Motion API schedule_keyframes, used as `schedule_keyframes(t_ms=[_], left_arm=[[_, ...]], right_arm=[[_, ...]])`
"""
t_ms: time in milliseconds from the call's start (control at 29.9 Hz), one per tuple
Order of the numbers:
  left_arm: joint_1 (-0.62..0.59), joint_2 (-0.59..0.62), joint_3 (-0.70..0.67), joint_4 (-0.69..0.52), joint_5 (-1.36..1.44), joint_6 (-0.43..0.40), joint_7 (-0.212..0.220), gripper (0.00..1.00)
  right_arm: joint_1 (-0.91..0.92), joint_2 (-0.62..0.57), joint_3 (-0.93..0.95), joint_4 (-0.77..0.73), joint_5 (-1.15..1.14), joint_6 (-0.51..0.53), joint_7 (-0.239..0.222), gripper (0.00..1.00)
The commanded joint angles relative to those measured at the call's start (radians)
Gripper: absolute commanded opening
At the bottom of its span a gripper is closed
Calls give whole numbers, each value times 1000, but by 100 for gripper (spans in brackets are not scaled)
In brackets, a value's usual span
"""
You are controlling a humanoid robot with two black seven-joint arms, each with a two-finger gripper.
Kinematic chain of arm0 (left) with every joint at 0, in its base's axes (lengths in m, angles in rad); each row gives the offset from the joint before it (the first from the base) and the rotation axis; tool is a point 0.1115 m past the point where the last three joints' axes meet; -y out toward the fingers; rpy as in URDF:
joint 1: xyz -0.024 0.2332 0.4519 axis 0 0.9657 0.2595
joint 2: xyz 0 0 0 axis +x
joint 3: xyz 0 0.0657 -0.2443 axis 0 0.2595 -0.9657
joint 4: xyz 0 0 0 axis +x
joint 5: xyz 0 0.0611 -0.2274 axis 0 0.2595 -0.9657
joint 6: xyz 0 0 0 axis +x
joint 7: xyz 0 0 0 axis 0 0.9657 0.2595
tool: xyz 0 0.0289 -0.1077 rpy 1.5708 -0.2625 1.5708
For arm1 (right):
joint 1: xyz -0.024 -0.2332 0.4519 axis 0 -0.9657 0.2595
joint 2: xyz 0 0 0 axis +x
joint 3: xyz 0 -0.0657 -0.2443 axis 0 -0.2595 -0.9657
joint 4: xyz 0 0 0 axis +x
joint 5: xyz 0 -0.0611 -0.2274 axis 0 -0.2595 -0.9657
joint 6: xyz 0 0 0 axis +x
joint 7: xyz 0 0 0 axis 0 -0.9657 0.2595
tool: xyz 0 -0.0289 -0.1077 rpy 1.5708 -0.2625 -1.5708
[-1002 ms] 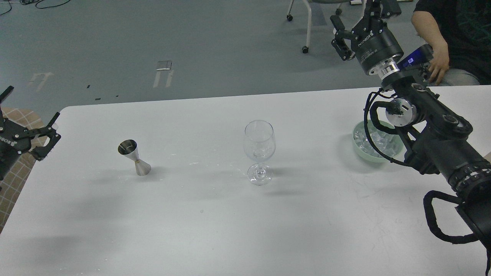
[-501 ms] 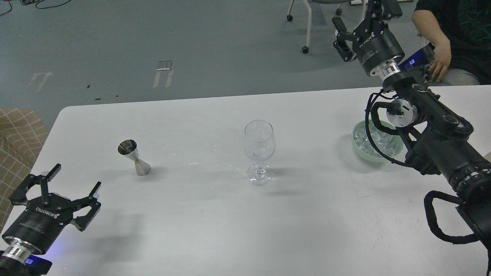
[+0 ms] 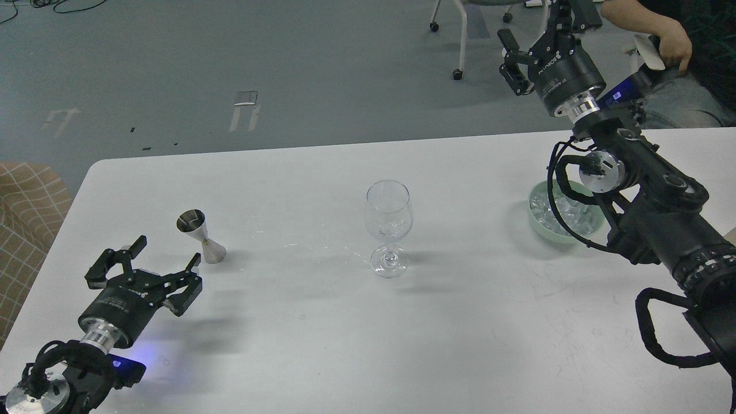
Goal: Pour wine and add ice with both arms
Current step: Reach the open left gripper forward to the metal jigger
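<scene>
An upright clear wine glass (image 3: 388,227) stands mid-table; I cannot make out any wine in it, only glints. A steel jigger (image 3: 201,236) stands to its left. Clear ice cubes (image 3: 543,207) fill a pale green bowl (image 3: 533,218) at the right, partly hidden by my right arm. My left gripper (image 3: 167,254) is open and empty, low over the table just in front of and left of the jigger. My right gripper (image 3: 543,29) is open and empty, raised high beyond the table's far edge, above and behind the bowl.
A person's hand (image 3: 670,37) is beside something white at the top right, close to my right gripper. Chair legs on castors (image 3: 460,40) stand on the floor behind the table. A brown checked seat (image 3: 26,201) sits beside the table's left edge.
My left arm has swung in from the left edge, over the table, and forward to just short of the jigger. My right gripper has barely moved. The person's hand has lifted.
</scene>
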Motion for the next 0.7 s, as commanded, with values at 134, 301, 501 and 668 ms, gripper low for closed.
schedule_keyframes(t_ms=[134,301,501,668], left_arm=[[-68,-55,30,86,6,16,-2,99],[-108,-65,31,162,54,6,-8,99],[-161,-85,31,236,69,-12,-12,99],[-215,-87,31,271,87,-13,-17,99]], right_arm=[[-2,-1,0,1,0,0,0,100],[-2,2,0,2,0,-1,0,100],[-6,2,0,2,0,-1,0,100],[-14,4,0,2,0,-1,0,100]])
